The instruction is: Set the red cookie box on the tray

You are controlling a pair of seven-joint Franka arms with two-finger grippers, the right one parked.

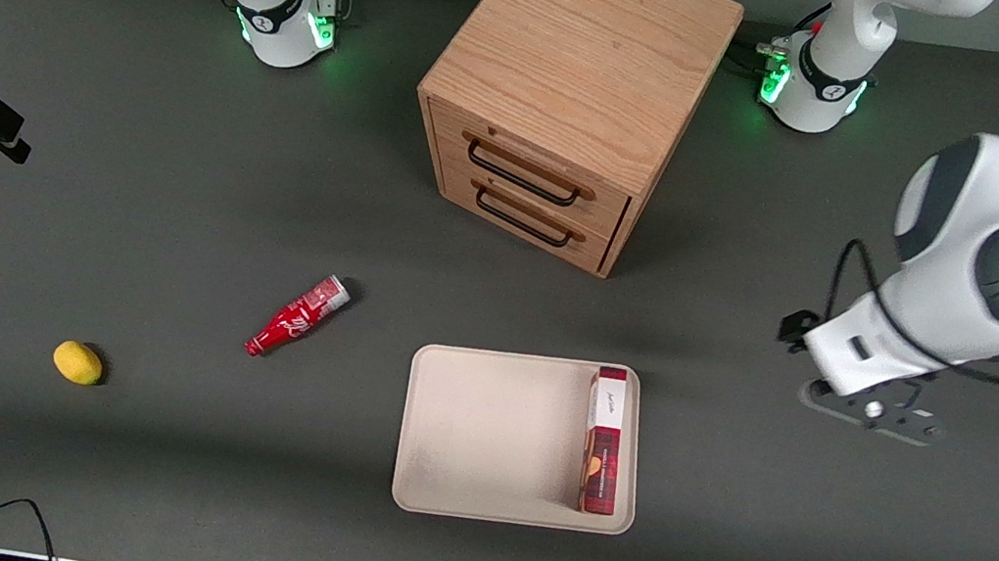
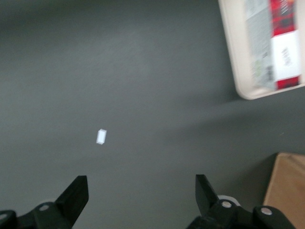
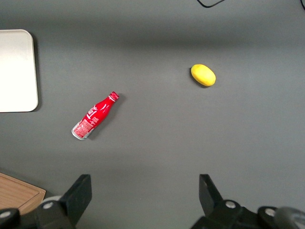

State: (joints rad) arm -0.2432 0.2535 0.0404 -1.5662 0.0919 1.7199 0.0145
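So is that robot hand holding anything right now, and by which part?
Nothing. The gripper is open and empty above bare table, toward the working arm's end. The red cookie box already lies on the tray.

The scene is lit evenly from above, and soft shadows are cast on the dark desk beside the wooden cabinet. The left wrist view is blurred throughout; the front view is rendered sharply, without glare.

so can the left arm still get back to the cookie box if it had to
Probably yes: the open gripper hovers over bare table beside the tray, and the red cookie box lies along the tray's nearest edge, uncovered.
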